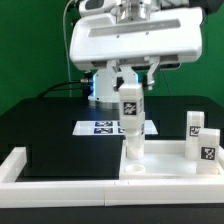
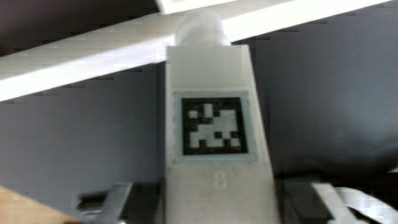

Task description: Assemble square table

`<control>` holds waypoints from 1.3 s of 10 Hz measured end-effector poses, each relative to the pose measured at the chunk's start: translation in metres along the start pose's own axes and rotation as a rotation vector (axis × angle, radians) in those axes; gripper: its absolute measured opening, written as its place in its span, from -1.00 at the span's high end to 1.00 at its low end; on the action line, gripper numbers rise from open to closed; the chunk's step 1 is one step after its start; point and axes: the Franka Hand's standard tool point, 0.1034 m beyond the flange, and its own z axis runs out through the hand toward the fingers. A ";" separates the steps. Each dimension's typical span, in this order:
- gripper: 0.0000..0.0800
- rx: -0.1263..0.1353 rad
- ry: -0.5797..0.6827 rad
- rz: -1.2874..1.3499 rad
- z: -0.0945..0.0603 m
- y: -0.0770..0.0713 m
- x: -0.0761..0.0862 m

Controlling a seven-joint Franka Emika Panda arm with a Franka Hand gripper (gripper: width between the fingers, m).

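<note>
Exterior view: a black table (image 1: 45,125) edged by white bars (image 1: 20,165), before a green wall (image 1: 25,45); the marker board (image 1: 100,127) lies flat behind the leg I hold. My gripper (image 1: 130,88) is clenched on one upright white leg (image 1: 130,125), its tag facing the camera, lower end above the tabletop piece (image 1: 165,165). Two more legs (image 1: 200,140) stand beside it, toward the exterior view's right. Wrist view: the held leg (image 2: 215,120) between my fingers (image 2: 116,203).
</note>
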 end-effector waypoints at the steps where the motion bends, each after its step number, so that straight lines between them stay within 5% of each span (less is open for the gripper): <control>1: 0.27 -0.001 0.003 -0.004 0.002 0.001 0.000; 5: 0.27 -0.012 -0.002 -0.006 0.009 0.007 -0.006; 9: 0.27 -0.012 -0.044 -0.009 0.026 -0.001 -0.032; 13: 0.27 -0.003 -0.046 -0.012 0.029 -0.009 -0.032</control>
